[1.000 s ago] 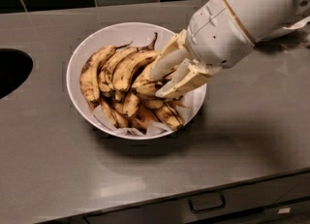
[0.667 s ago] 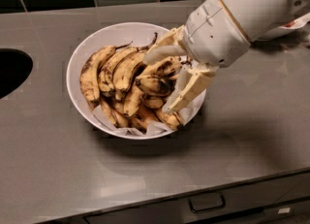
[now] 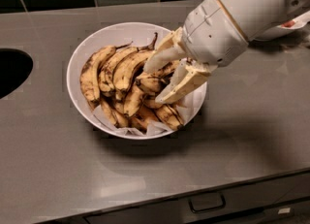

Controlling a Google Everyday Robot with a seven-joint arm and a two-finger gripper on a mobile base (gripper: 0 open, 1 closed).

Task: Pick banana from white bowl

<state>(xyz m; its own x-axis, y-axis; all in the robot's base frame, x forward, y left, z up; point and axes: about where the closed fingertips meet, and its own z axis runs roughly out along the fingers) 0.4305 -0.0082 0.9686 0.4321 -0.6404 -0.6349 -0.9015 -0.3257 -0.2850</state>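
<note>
On the grey counter, the white bowl is sitting heaped with spotted bananas. Reaching in from two o'clock, the gripper is dipping into the bowl's three o'clock side, jaws standing well apart (one banana lying between them).

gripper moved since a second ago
Yes: the gripper stays over the white bowl's right half, but its jaws have spread apart around a banana.
</note>
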